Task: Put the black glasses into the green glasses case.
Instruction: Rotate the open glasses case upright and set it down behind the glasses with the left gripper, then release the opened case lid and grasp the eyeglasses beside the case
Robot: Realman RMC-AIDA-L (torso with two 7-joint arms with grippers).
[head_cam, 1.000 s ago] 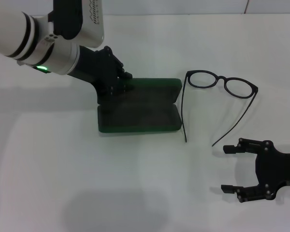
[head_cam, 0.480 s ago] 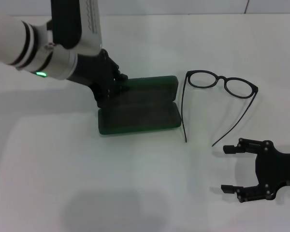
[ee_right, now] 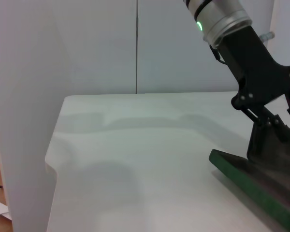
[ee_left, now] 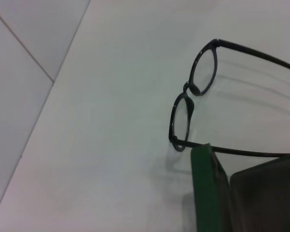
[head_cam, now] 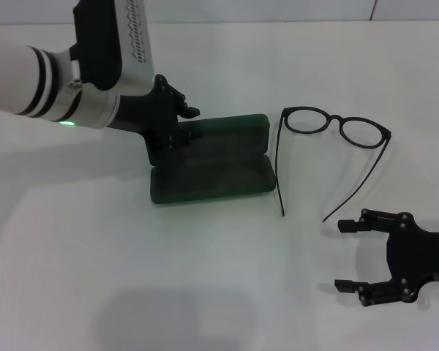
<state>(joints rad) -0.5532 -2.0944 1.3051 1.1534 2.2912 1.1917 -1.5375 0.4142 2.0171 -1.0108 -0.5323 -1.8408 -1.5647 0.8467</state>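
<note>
Black glasses [head_cam: 335, 126] unmoved beside case [head_cam: 212, 159]

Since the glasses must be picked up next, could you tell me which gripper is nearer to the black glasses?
The right gripper, open, sits just beyond the temple tips of the black glasses. The left gripper is at the far end of the green glasses case.

Nothing readable anywhere, honestly. Only a strip of dark lettering down the white housing of the left arm [head_cam: 135, 33] in the head view, too squashed and cut off at the frame edge to make out. No legible print on the green glasses case [head_cam: 212, 161], and none on the black glasses [head_cam: 335, 126] either.
</note>
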